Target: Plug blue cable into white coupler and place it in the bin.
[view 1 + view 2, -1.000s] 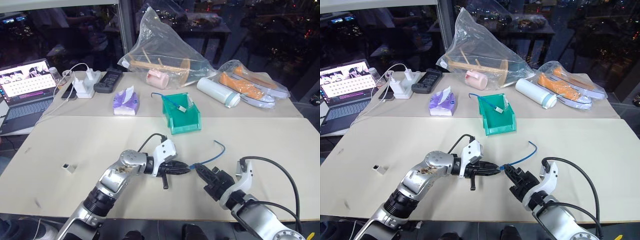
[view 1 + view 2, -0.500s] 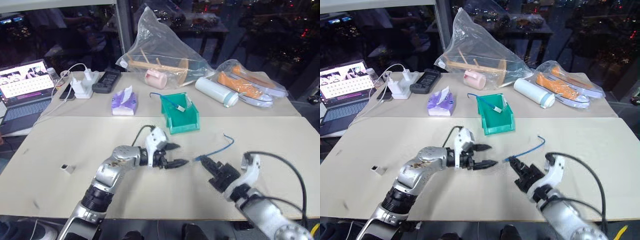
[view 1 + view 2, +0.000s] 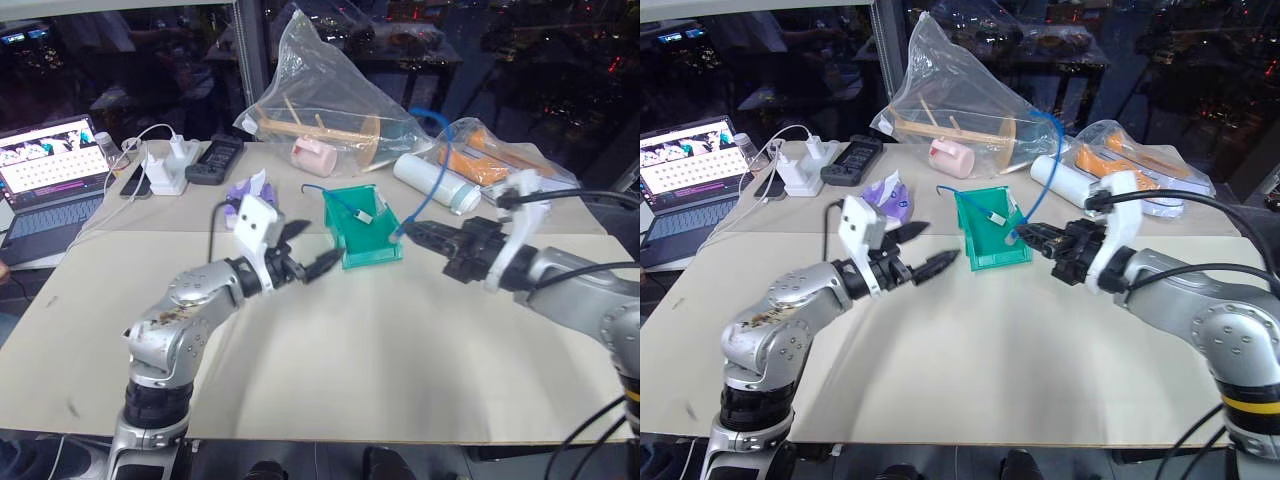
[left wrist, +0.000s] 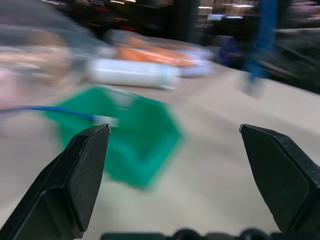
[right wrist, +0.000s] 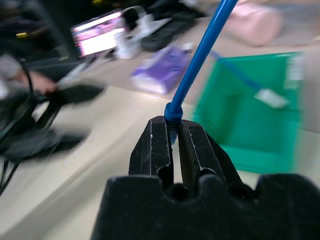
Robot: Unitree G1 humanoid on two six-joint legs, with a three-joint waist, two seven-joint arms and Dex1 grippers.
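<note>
My right gripper [image 3: 412, 232] is shut on one end of the blue cable [image 5: 200, 55], held level in the air just right of the green bin [image 3: 375, 258]. The cable arcs upward from the fingers. Its held end shows at the fingertips, and the white coupler is not on it. My left gripper [image 3: 318, 243] hangs open and empty just left of the bin, pointing at it. Inside the bin lies another blue cord with a small white block [image 3: 362, 214] at its end.
At the back of the table are a laptop [image 3: 55, 165], white power adapters [image 3: 165, 172], a black remote [image 3: 215, 160], a purple tissue pack [image 3: 250, 192], a clear bag [image 3: 320, 100], a white bottle [image 3: 435, 182] and bagged orange shoes [image 3: 500, 165].
Both arms rose from the near table edge. The left gripper let go of the cable end, opened and drew off to the left. The right gripper carried the cable up beside the bin.
</note>
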